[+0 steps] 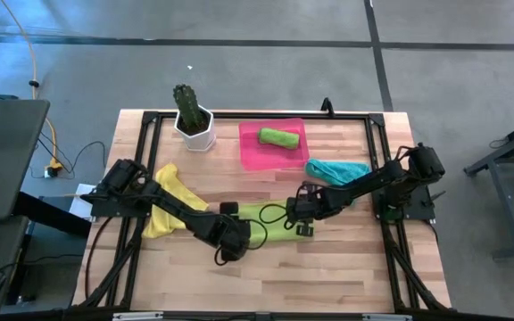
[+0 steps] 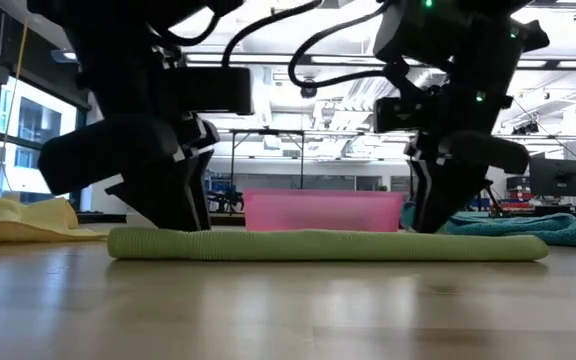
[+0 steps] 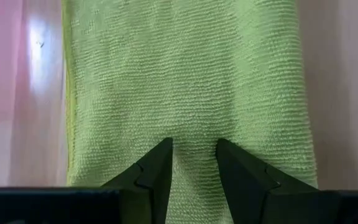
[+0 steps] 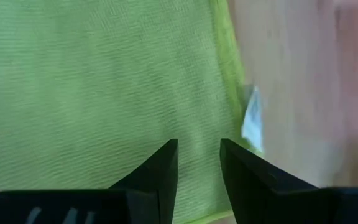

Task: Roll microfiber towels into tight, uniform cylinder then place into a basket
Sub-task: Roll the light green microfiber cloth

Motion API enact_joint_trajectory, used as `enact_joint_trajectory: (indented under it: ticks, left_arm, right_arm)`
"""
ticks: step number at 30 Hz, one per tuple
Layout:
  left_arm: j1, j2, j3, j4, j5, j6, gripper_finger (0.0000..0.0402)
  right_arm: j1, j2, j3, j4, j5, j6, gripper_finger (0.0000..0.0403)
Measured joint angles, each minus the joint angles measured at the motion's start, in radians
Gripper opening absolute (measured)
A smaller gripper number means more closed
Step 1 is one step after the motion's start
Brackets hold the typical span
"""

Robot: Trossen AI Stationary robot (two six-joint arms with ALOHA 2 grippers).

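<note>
A lime green microfiber towel [image 1: 268, 223] lies flat on the table as a long, low strip [image 2: 328, 245] between my two grippers. My left gripper [image 3: 193, 142] stands over its left end, fingers a narrow gap apart. My right gripper [image 4: 199, 143] stands over its right end, near the edge with a white tag [image 4: 252, 118], also with a narrow gap. The pink basket [image 1: 250, 153] at the far middle holds a rolled green towel [image 1: 277, 136]. A yellow towel [image 1: 169, 207] lies crumpled at the left, under my left arm. A teal towel [image 1: 337, 169] lies at the right. My left gripper comes at the towel's left end [image 2: 168, 236] slanting down from above, and its fingertips [image 3: 160, 152] reach the cloth's upper surface; I cannot tell whether they touch it. My right gripper stands the same way at the right end [image 2: 438, 238]; whether it touches I cannot tell. No cloth bunches between either pair of fingers.
A white pot with a green cactus [image 1: 193, 120] stands at the far left, beside the basket. Bare wood lies along the near edge [image 1: 266, 285]. A black frame [image 1: 141, 160] borders the table.
</note>
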Motion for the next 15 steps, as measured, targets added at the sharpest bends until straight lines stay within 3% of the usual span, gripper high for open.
enact_joint_trajectory:
  ticks: [6, 15]
  left_arm:
    - [0.051, -0.001, 0.0, -0.065, -0.061, 0.056, 0.0117]
    - [0.137, 0.004, -0.004, -0.053, -0.189, 0.266, 0.0117]
  right_arm:
    - [0.03, 0.0, 0.0, 0.009, -0.116, 0.115, 0.0112]
    - [0.101, 0.0, 0.002, 0.203, -0.113, 0.134, 0.0112]
